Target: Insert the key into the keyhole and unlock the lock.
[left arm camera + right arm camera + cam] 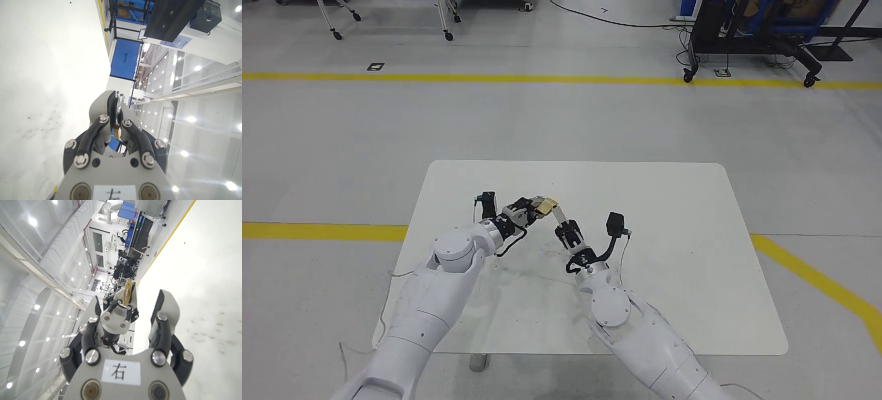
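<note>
Over table (692,250), lock (543,206) in left tool (119,103)

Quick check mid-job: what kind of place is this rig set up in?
Probably a factory-style robotics lab or workshop hall: a yellow line marked across the pale floor, a wheeled rack of equipment beyond the table, and rows of ceiling lights high overhead.

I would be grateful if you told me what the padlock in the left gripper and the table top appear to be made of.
Padlock, held in the left gripper: probably brass, judging by the yellow metallic body with a soft sheen; the silvery insert in its face looks like steel.
Table top: white, smooth, low-gloss, perhaps laminate or painted board; the look leaves it open.
</note>
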Robot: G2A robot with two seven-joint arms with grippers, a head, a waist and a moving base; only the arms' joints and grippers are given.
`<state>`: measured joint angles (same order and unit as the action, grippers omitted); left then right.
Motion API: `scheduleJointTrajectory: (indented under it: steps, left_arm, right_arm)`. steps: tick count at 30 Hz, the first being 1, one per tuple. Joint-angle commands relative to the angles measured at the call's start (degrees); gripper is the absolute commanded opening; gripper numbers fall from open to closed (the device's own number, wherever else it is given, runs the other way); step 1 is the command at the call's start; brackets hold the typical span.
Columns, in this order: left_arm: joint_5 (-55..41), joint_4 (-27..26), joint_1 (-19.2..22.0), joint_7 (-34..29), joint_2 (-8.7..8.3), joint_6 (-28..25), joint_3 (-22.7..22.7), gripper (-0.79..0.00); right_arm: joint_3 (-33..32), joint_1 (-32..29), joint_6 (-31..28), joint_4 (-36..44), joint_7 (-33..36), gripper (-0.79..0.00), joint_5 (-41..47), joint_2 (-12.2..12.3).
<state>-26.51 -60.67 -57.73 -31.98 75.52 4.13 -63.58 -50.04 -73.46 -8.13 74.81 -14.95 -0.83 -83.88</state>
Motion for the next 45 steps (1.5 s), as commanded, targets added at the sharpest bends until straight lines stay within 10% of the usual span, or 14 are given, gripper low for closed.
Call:
scheduleJointTrajectory:
  steps: [1, 5, 8, 9, 16, 28, 31, 33, 45]
  left_arm:
    - [0.0, 0.0, 0.0, 0.1, 0.01, -0.5, -0.2, -0.785]
    - [-1.0, -0.1, -0.2, -0.6, 0.01, -1.1, -0.8, -0.785]
    - [-1.8, 0.1, -0.1, -1.6, -0.03, -1.3, -1.3, -0.785]
    - [-2.0, 0.2, -0.1, -1.8, -0.03, -1.3, -1.4, -0.785]
    - [-2.2, 0.2, -0.1, -3.9, -0.04, -2.1, -1.6, -0.785]
    - [-0.2, 0.0, -0.1, -6.4, -0.13, -2.7, -1.0, -0.785]
    - [0.4, -0.2, -0.3, -6.7, -0.18, -2.8, -0.9, -0.785]
    - [0.7, -0.4, -0.4, -6.8, -0.23, -2.8, -1.0, -0.785]
    - [1.6, -1.2, -1.0, -6.4, -0.34, -3.4, -1.2, -0.785]
  right_arm:
    - [0.0, 0.0, 0.0, 0.0, 0.0, 0.0, 0.0, 0.0]
    - [-3.4, -1.5, -1.9, 2.9, 6.1, 0.0, 6.9, 0.5]
    - [-7.6, -3.0, -1.2, 6.0, 13.4, -0.434, 12.1, 1.4]
    - [-8.8, -3.5, 0.0, 7.1, 15.7, -0.465, 12.5, 1.8]
    - [-12.6, -5.6, 8.4, 12.4, 24.0, -0.376, 12.4, 3.2]
    - [-11.4, -2.2, 11.1, 9.5, 23.6, -0.44, 11.7, 2.6]
    - [-11.2, -1.5, 11.2, 8.4, 23.9, -0.526, 12.2, 2.5]
    - [-11.1, -1.1, 11.1, 7.6, 24.2, -0.73, 13.0, 2.3]
    - [-11.7, -0.8, 10.0, 4.9, 28.3, -0.785, 20.4, 1.9]
